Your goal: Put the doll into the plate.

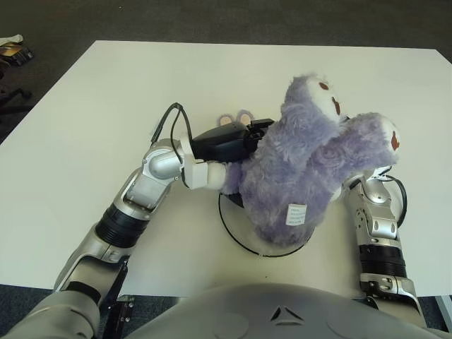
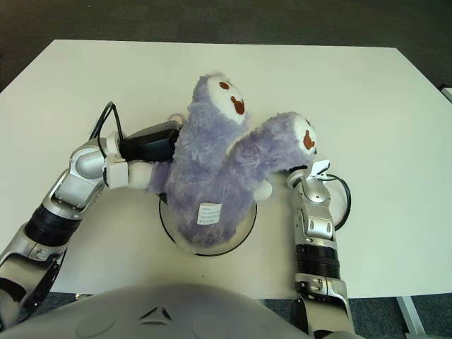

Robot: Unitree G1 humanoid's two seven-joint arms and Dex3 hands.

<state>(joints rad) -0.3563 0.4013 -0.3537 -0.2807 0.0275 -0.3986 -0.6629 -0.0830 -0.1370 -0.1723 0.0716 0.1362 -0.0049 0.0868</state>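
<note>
**Purple doll held over the plate**

A white table (image 1: 92, 113) stands on dark carpet. A fluffy purple doll (image 1: 304, 176) is held tipped back over the clear round plate (image 1: 236, 236) near the robot's edge, a white tag showing low on its body. The left hand (image 1: 229, 145) presses into the doll's left side, its fingers buried in the fur. The right hand (image 2: 311, 173) shows just beside the doll's right limb; whether its fingers grip cannot be told.
</note>
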